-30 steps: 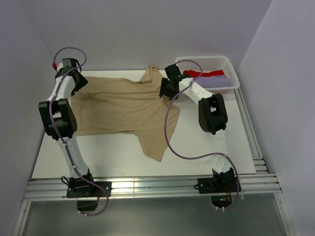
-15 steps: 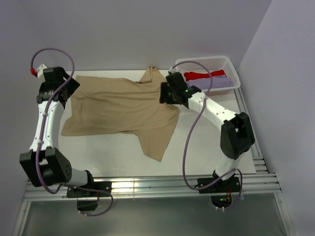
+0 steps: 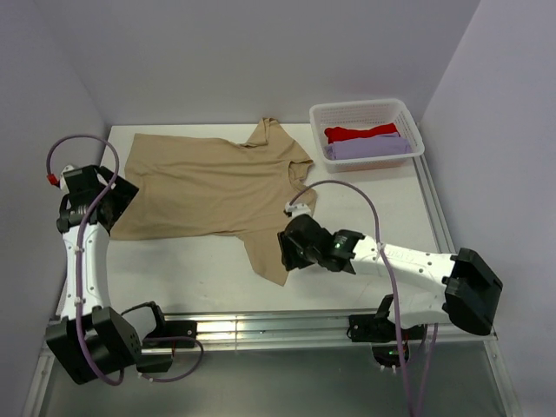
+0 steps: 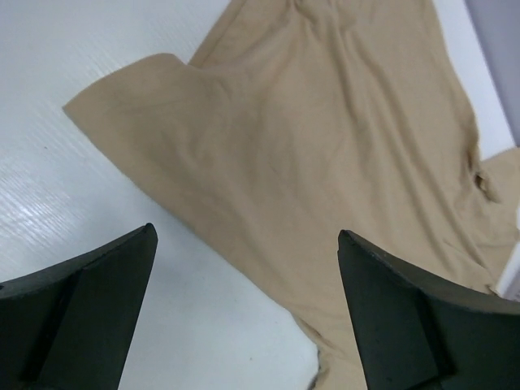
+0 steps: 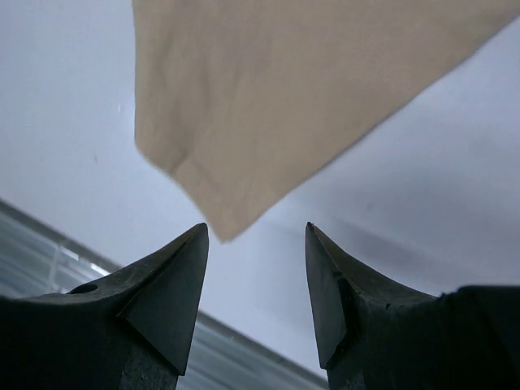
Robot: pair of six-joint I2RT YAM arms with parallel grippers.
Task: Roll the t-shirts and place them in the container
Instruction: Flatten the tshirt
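A tan t-shirt (image 3: 217, 187) lies spread flat on the white table, one sleeve pointing at the near edge. My left gripper (image 3: 120, 196) is open and empty at the shirt's near left corner. In the left wrist view its gripper (image 4: 244, 236) stands wide over the shirt's edge (image 4: 325, 146). My right gripper (image 3: 286, 250) is open and empty just right of the near sleeve's tip. In the right wrist view that gripper (image 5: 256, 231) is just short of the sleeve corner (image 5: 284, 97). A red t-shirt (image 3: 360, 132) and a lavender one (image 3: 369, 148) lie in the basket.
A white mesh basket (image 3: 408, 122) stands at the back right of the table. The table's metal rail (image 3: 261, 330) runs along the near edge, and another rail (image 3: 443, 234) along the right side. Grey walls close the back and both sides.
Both arms have drawn back from the shirt's far edge. The left gripper has moved to the near left corner, the right gripper to the near sleeve. The shirt now lies flat.
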